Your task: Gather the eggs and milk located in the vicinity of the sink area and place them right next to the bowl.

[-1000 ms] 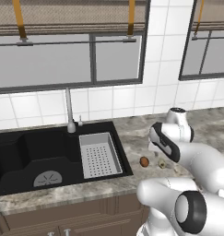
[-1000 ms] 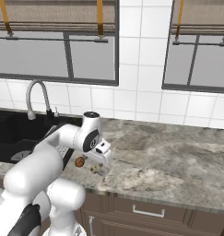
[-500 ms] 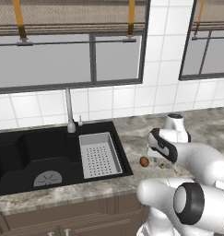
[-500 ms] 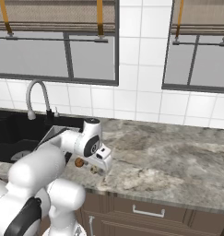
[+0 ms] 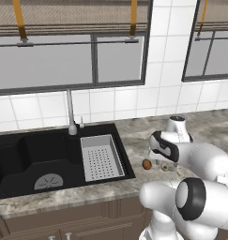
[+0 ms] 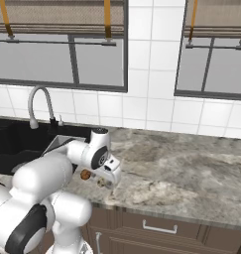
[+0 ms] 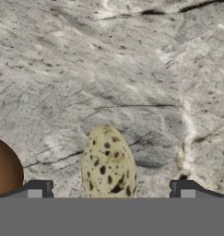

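my pincer (image 7: pixel 109 190): wide open, empty | speckled egg (image 7: pixel 108 162): between my fingertips, on tabletop (image 7: pixel 132 69) | brown egg (image 7: pixel 5 168): just outside one fingertip

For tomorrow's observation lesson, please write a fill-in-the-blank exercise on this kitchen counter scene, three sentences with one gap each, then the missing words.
1. In the hand view, the pale egg between the pincer tips is covered in dark ____.
2. The pincer's jaws stand ____, holding nothing.
3. The brown egg lies on the stone counter, to the ____ of the black sink in the left base view.

Missing words: speckles; open; right
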